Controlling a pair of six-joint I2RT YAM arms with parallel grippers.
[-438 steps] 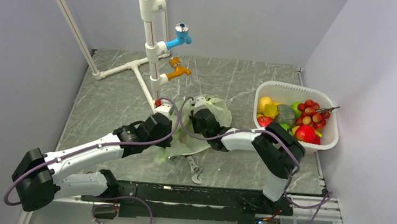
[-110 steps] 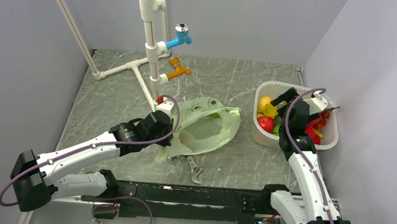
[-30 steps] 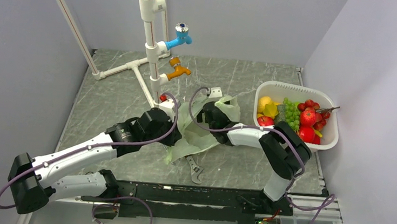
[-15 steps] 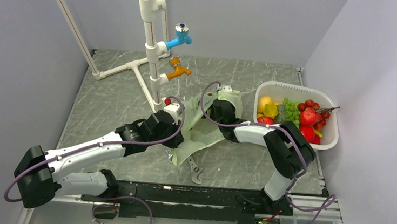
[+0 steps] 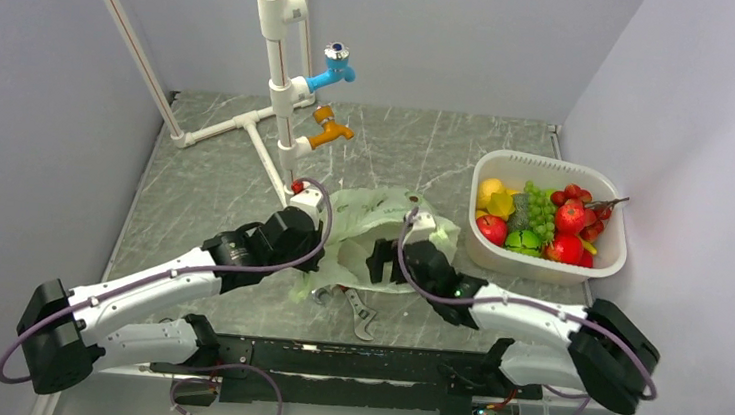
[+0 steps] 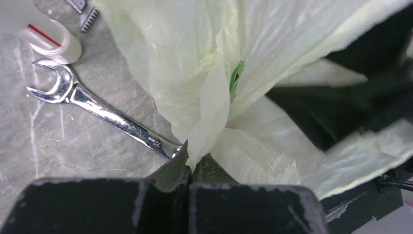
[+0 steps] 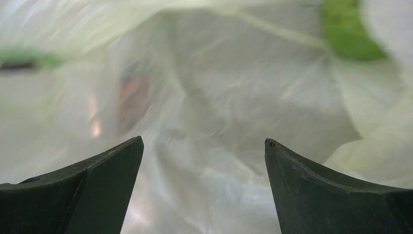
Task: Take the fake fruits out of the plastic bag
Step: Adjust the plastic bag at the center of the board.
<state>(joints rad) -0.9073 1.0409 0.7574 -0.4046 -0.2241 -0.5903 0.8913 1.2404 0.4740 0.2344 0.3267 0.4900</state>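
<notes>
The left gripper [image 6: 189, 168] is closed tight, pinching a fold of the plastic bag [image 6: 195, 58]. The right gripper [image 7: 203, 146] is spread wide and holds nothing, pushed into the bag's mouth. The bag lies crumpled on the table [image 5: 204, 193]. A wrench [image 6: 92, 105] lies at the bag's near edge. Well right of the bag, the white tub [image 5: 548, 166] holds fake fruits [image 5: 568, 217].

Your left arm [image 5: 156, 284] stretches forward and to its right, the left gripper [image 6: 187, 170] clamped tight on a fold of the plastic bag [image 6: 272, 39], while your right arm [image 5: 534, 323] lies low, the right gripper [image 7: 202, 141] just right of it, fingers spread wide.
</notes>
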